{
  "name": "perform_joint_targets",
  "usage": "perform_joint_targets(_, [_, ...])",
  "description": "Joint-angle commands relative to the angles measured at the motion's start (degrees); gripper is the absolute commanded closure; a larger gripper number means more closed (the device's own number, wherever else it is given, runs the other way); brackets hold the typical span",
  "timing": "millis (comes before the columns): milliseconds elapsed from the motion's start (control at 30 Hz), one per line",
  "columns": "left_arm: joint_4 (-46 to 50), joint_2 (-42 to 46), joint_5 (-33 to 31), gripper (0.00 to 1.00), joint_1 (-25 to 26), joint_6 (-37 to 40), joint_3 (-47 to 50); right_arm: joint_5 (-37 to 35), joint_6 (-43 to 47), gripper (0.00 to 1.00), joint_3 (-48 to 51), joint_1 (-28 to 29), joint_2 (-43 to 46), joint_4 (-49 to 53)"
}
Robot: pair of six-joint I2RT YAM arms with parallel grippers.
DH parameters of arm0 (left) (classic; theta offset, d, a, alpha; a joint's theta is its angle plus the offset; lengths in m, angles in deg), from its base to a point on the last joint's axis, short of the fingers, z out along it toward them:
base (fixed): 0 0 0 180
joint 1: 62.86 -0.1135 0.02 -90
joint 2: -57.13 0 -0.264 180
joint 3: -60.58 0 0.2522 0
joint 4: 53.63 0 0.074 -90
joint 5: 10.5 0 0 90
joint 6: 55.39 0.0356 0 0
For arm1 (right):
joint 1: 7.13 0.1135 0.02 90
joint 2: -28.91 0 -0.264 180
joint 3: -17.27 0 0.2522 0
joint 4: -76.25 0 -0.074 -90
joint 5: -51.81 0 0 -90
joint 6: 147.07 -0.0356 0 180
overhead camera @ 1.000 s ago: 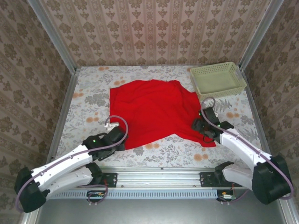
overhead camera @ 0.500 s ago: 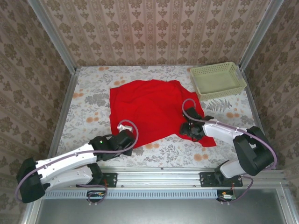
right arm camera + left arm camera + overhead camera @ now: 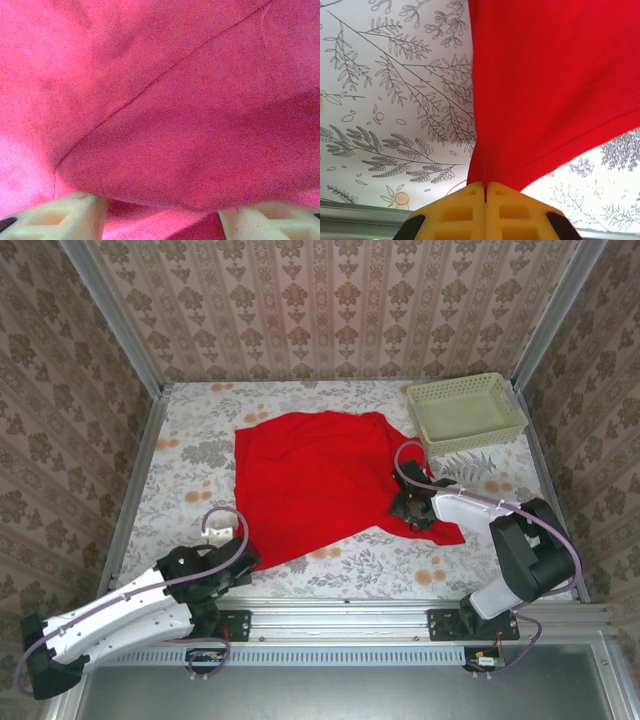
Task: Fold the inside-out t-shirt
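Top view: the inside-out t-shirt (image 3: 320,475) lies spread mid-table, just beside the basket (image 3: 466,412). Risk: if the left arm pulls before the right has a bite, the whole shirt drags instead of folding. The left arm lies low, reaching the near-left hem. The right arm bends across to the near-right corner.

Left wrist: left gripper (image 3: 485,186), fingers together on a thin hem corner (could slip out), cloth taut.

Right wrist: right gripper (image 3: 162,215), fingers apart, cloth mounded between them, apparently unpinched.
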Motion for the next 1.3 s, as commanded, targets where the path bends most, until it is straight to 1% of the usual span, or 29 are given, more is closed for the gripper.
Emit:
perform_joint_targets(0, [11.38, 0.91, -1.69, 0.93, 0.33, -5.12, 0.82, -3.87, -2.59, 0.38, 1.4, -0.33, 1.68, 3.63])
perform_joint_targets(33, [11.44, 0.84, -1.57, 0.87, 0.25, -5.15, 0.9, -4.82, -2.73, 0.38, 1.38, -0.4, 2.37, 4.51])
perform_joint_targets(67, [11.51, 0.81, -1.63, 0.78, 0.27, -5.42, 0.91, -6.27, -2.89, 0.38, 1.31, -0.55, 3.13, 5.86])
perform_joint_targets(133, [12.04, 0.75, -2.23, 0.71, 0.33, -5.85, 0.5, -7.73, -2.29, 0.38, 1.67, -1.36, 4.53, 7.07])
perform_joint_targets(200, [11.89, 0.53, -3.1, 0.63, 0.33, -5.32, -0.72, -7.33, -1.37, 0.38, 2.39, -2.78, 6.01, 7.06])
perform_joint_targets(300, [8.43, -0.47, -4.14, 0.54, 0.34, -1.94, -3.19, -8.03, 0.51, 0.37, 2.03, -3.38, 7.54, 7.92])
perform_joint_targets(333, [6.42, -1.01, -4.35, 0.52, 0.4, -0.41, -3.92, -8.08, 1.26, 0.37, 1.59, -3.34, 9.73, 7.95])
perform_joint_targets(367, [3.57, -1.96, -4.14, 0.51, 0.36, 1.83, -4.56, -8.34, 2.02, 0.37, 1.04, -2.91, 10.86, 9.46])
perform_joint_targets(467, [-5.79, -5.99, -2.66, 0.46, -0.44, 6.41, -5.39, -8.38, 5.4, 0.37, -0.63, 0.28, 14.11, 9.59])
perform_joint_targets(533, [-14.0, -9.61, 0.78, 0.45, -3.41, 10.2, -5.44, -6.98, 8.06, 0.36, -1.82, 2.87, 14.75, 8.48])
perform_joint_targets(600, [-22.73, -14.08, 6.68, 0.44, -8.61, 13.45, -5.06, -4.55, 9.81, 0.36, -3.59, 4.12, 13.17, 6.61])
perform_joint_targets(667, [-29.38, -18.45, 10.44, 0.44, -13.19, 16.16, -4.93, -2.31, 11.42, 0.35, -5.4, 4.44, 10.22, 5.63])
perform_joint_targets(767, [-35.93, -24.82, 13.68, 0.42, -19.6, 19.56, -4.69, -2.49, 11.92, 0.35, -7.85, 4.25, 4.04, 6.11])
perform_joint_targets(867, [-40.84, -30.76, 18.65, 0.42, -25.39, 20.86, -3.01, -0.76, 10.56, 0.34, -8.25, 2.48, -0.68, 5.81])
perform_joint_targets(967, [-42.69, -33.09, 20.37, 0.43, -27.35, 21.12, -0.56, 0.58, 8.04, 0.34, -5.89, 0.77, -2.31, 5.23])
perform_joint_targets(1033, [-42.04, -32.56, 19.77, 0.42, -27.73, 21.39, 1.21, -1.45, 5.76, 0.34, -3.72, 0.63, -1.34, 5.81])
perform_joint_targets(1100, [-40.44, -31.08, 18.85, 0.4, -28.99, 22.19, 3.09, -2.0, 2.95, 0.35, -0.48, 0.87, 0.39, 5.93])
perform_joint_targets(1233, [-37.7, -27.71, 19.34, 0.37, -34.57, 24.99, 5.59, -3.32, -3.01, 0.35, 4.82, 4.75, 4.04, 6.59])
perform_joint_targets(1267, [-37.17, -26.95, 20.0, 0.37, -37.38, 25.74, 5.61, -3.46, -4.75, 0.35, 5.89, 6.36, 4.83, 7.03])
